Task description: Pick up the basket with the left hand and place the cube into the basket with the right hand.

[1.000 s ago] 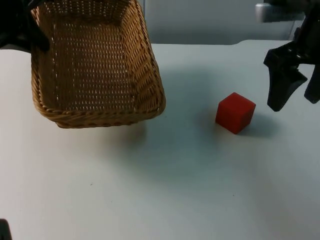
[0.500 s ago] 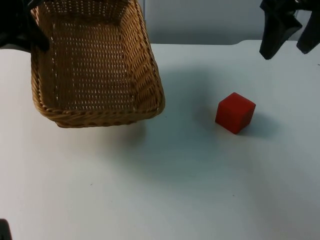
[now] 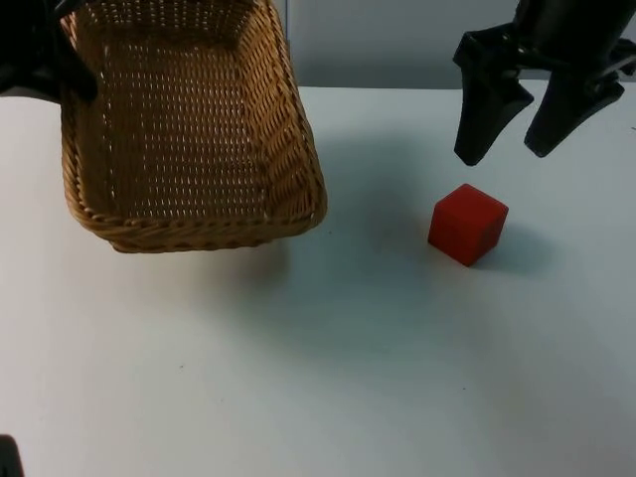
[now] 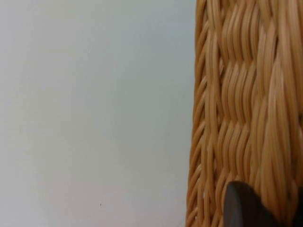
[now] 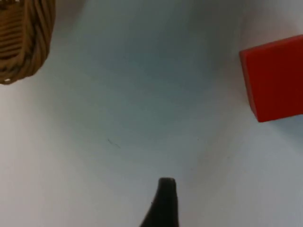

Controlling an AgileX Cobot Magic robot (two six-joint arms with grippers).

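**Red cube on the tabletop, basket held up**

The cube is red, with flat smooth sides and sharp edges. It sits on the white tabletop, just below and a little in front of the right end effector. The two do not touch. In the right wrist view the cube lies off to one side of the black fingertip.

The right end effector is black, and its two fingers are spread wide apart with nothing between them. They point down at the tabletop.

The basket is well off to the side of the right end effector, across the tabletop. It is made of woven tan wicker, with a bumpy braided rim and a long box shape. It hangs tilted above the tabletop, with a soft shadow under it. The left end effector is at the basket's far rim. In the left wrist view its dark fingertip presses right against the wicker wall, so it is clamped on the basket.

Half a second ago the right end effector was higher up and nearer the wall. Now it has come down closer to the cube. The cube and the basket have not moved.
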